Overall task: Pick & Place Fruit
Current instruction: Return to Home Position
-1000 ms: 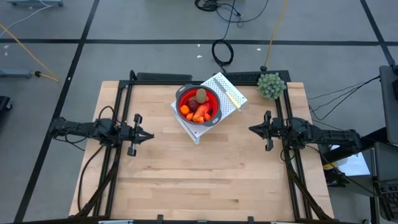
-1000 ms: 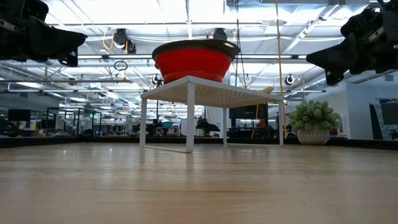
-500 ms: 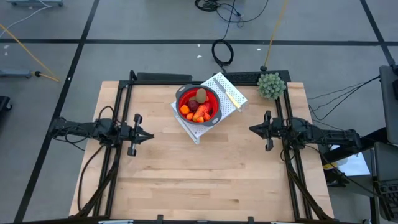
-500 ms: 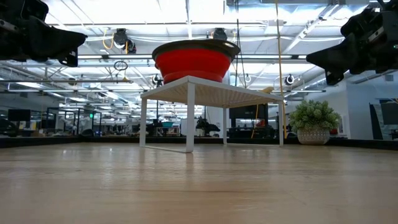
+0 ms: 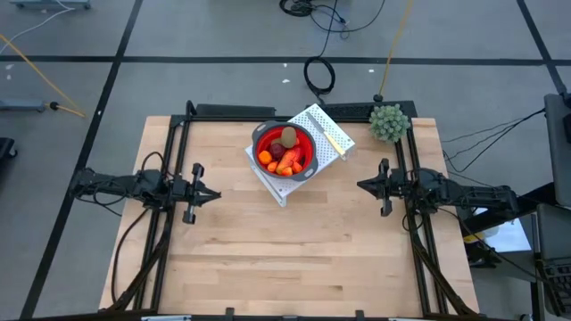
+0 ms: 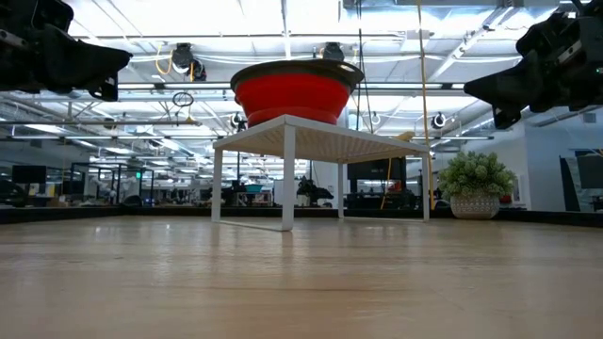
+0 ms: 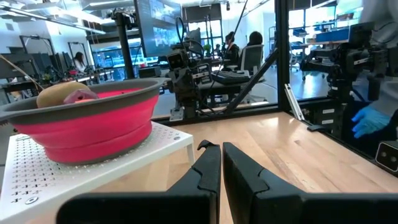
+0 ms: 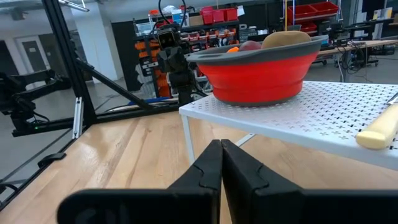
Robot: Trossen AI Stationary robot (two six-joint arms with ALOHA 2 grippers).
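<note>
The fruit (image 5: 284,152) lies in a red bowl with a grey rim (image 5: 260,143), which stands on a white perforated stand (image 5: 328,127) at the table's far middle. In the bowl are a brown oval (image 5: 289,136), a dark red ball (image 5: 277,149), a red-and-yellow piece and small orange bits. My left gripper (image 5: 217,193) hovers shut over the table's left side, pointing level toward the right. Over the right side, my right gripper (image 5: 360,185) is shut too and points level toward the left. Both are well clear of the bowl.
A pale-handled knife (image 5: 331,138) lies on the stand beside the bowl. A green bushy plant (image 5: 389,122) stands at the table's far right corner. Black frame rails run along the left, right and far edges. Bare wood lies between the arms and toward the near edge.
</note>
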